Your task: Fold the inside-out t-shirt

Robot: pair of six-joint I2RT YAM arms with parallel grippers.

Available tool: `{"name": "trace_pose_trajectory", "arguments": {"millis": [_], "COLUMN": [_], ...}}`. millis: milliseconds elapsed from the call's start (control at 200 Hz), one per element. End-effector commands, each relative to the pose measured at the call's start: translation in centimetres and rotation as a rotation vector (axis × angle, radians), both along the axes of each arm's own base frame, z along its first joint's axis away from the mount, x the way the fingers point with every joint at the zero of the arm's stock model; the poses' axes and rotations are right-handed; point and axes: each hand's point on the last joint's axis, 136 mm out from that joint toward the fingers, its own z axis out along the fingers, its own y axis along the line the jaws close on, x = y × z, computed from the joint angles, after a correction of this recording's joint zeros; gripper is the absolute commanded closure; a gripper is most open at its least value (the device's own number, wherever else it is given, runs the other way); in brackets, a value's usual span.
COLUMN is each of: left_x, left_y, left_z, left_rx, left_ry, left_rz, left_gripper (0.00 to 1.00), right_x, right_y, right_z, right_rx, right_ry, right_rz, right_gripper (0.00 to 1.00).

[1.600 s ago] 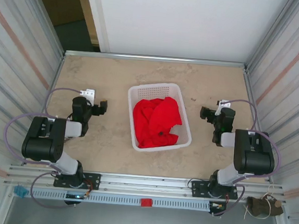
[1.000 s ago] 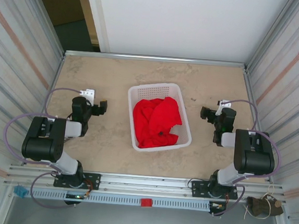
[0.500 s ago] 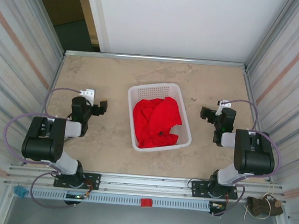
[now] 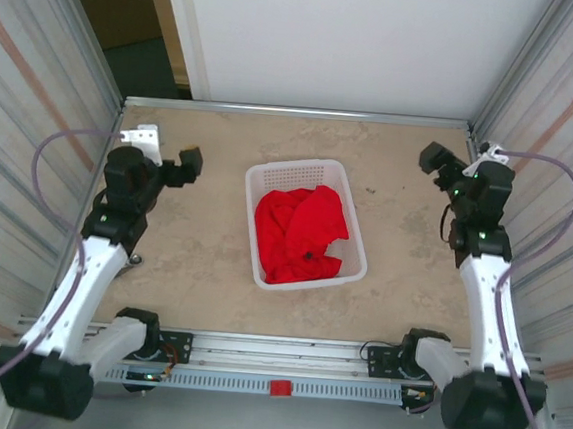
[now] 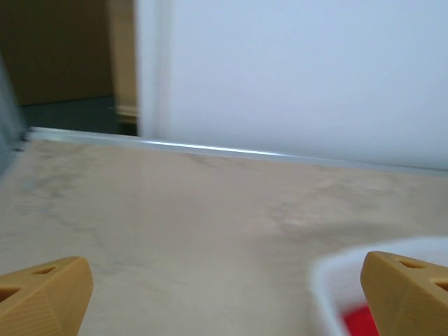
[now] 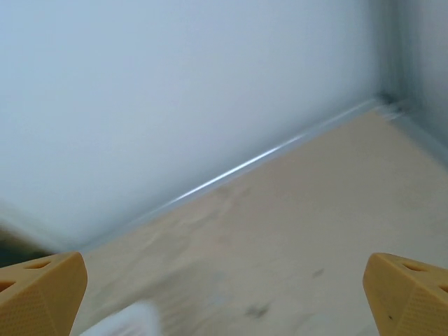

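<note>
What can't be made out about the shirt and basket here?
- Top external: the t-shirt lies bunched in the basket; its own folds hide the print, seams and underside.
- Left wrist: basket cut off at the bottom-right edge and blurred; t-shirt just a red sliver.
- Right wrist: blurred; basket corner a white smear at the bottom edge.

A white mesh basket (image 4: 297, 164) is occupying the middle of the worktop (image 4: 202, 267). Its walls are ringing the heaped red t-shirt (image 4: 299, 238), leaving it open from above. Bare worktop is running along the far edge and down both sides of the basket to the near edge. Ribbed metal walls (image 4: 35, 102) are closing the left and right edges, and a white panel (image 4: 362, 40) is closing the far edge. The left arm (image 4: 97, 258) and right arm (image 4: 490, 293) are leaning over the side strips, narrowing them.
</note>
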Motion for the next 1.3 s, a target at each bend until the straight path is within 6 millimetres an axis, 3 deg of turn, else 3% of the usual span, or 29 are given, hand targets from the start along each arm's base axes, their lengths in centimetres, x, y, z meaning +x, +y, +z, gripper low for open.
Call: {"name": "trace_pose_trajectory", "arguments": {"millis": [0, 160, 311, 426, 526, 631, 736, 877, 1107, 1293], "left_x": [-5.8, -8.8, -8.6, -8.3, -8.5, -8.8, -8.9, -8.7, -8.5, -8.4], "left_y": [-0.9, 0.3, 0.9, 1.7, 2.1, 1.7, 1.4, 1.2, 0.7, 0.2], "left_z": [-5.3, -1.5, 3.2, 5.5, 6.9, 7.8, 7.9, 7.2, 5.3, 3.4], "left_rx": [-0.084, -0.198, -0.177, -0.165, -0.194, -0.235, -0.258, -0.276, -0.3, -0.315], "left_ry": [0.261, 0.172, 0.083, 0.086, 0.072, 0.051, 0.059, 0.074, 0.116, 0.16], "left_rz": [-0.001, 0.04, 0.053, 0.091, 0.109, 0.091, 0.078, 0.072, 0.061, 0.053], "left_gripper": [0.01, 0.01, 0.01, 0.01, 0.01, 0.01, 0.01, 0.01, 0.01, 0.01], "right_x": [-5.8, -14.1, -21.7, -24.4, -23.9, -20.7, -16.2, -10.3, -0.7, 5.7], "right_y": [10.4, 24.1, 36.6, 43.2, 46.1, 45.9, 43.5, 38.9, 29.6, 23.0], "right_z": [-2.6, -6.0, -12.4, -15.8, -18.8, -21.3, -22.6, -22.6, -21.3, -21.7], "right_rx": [0.146, 0.024, -0.235, -0.42, -0.441, -0.42, -0.419, -0.416, -0.387, -0.381], "right_ry": [0.232, 0.311, 0.436, 0.47, 0.517, 0.591, 0.644, 0.673, 0.675, 0.694], "right_rz": [0.327, 0.614, 0.809, 0.879, 0.898, 0.811, 0.653, 0.449, 0.199, 0.139], "right_gripper": [0.02, 0.04, 0.06, 0.06, 0.06, 0.07, 0.07, 0.06, 0.04, 0.04]}}
